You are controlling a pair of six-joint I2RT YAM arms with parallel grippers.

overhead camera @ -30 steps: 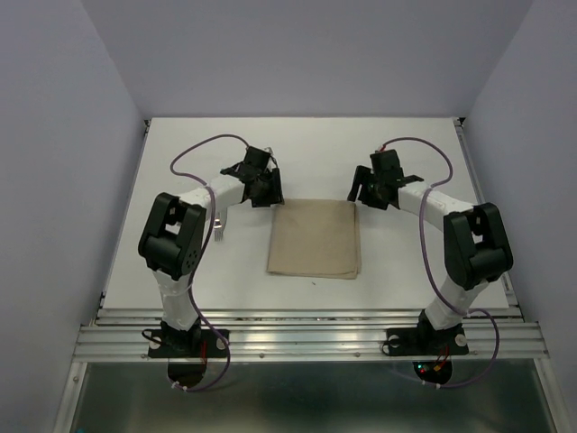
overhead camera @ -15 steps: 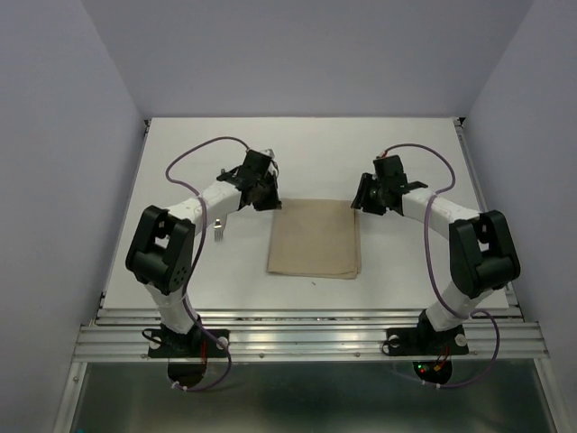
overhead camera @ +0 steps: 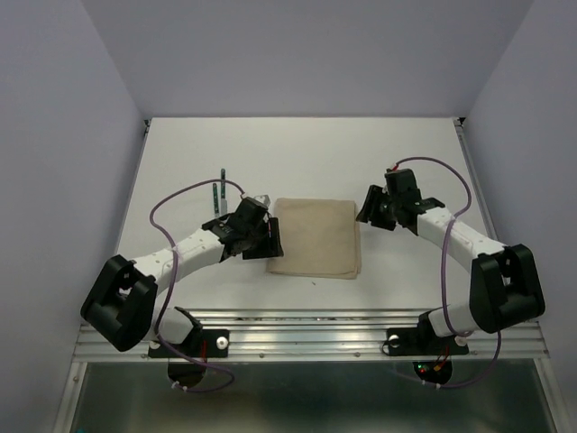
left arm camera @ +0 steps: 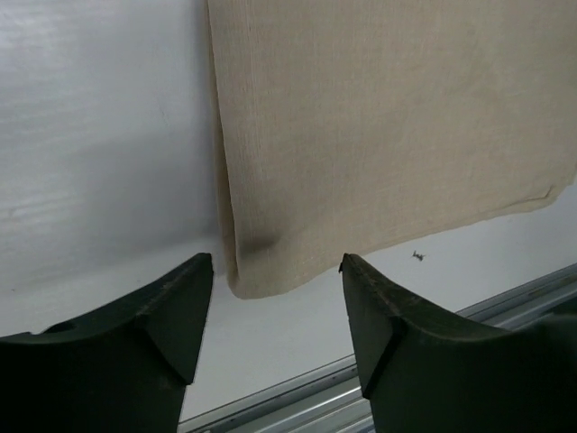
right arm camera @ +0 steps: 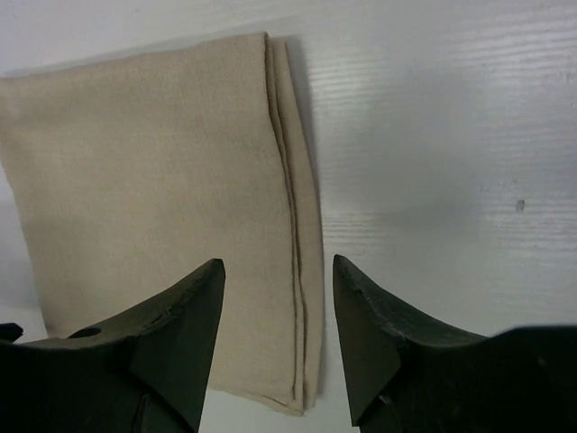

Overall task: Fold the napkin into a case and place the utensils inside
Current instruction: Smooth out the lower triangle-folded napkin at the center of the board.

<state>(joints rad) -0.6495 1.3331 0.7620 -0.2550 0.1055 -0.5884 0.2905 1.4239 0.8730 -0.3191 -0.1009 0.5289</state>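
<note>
The napkin [overhead camera: 315,237] lies flat in the middle of the white surface [overhead camera: 306,149], folded into an upright beige oblong a little taller than wide; in the right wrist view its right edge [right arm camera: 293,271] shows several stacked layers, slightly stepped, and the cloth [right arm camera: 153,180] looks smooth with only faint creases; in the left wrist view the napkin [left arm camera: 388,117] fills the upper part of the picture, its near left corner rounded and a touch puckered.

The left end effector [overhead camera: 268,239] sits low at the napkin's left edge, towards the near corner; its fingers [left arm camera: 171,316] stand well apart with nothing between them, and the corner of the cloth lies just ahead of the gap [left arm camera: 275,266]; whether the tips touch the cloth I cannot tell. The right end effector [overhead camera: 370,206] is at the napkin's far right corner; its jaws are likewise spread and empty, straddling the layered right edge [right arm camera: 277,266] from above.

Of the utensils [overhead camera: 221,188], two slim dark green handles show on the surface to the left of the napkin, beyond the left arm and apart from the cloth; a small silvery bit [overhead camera: 261,198] shows just behind the left wrist, too small to name. A tiny dark speck [left arm camera: 417,257] lies on the surface near the napkin's near edge; a metal rail [overhead camera: 306,334] runs along the near edge of the surface.
</note>
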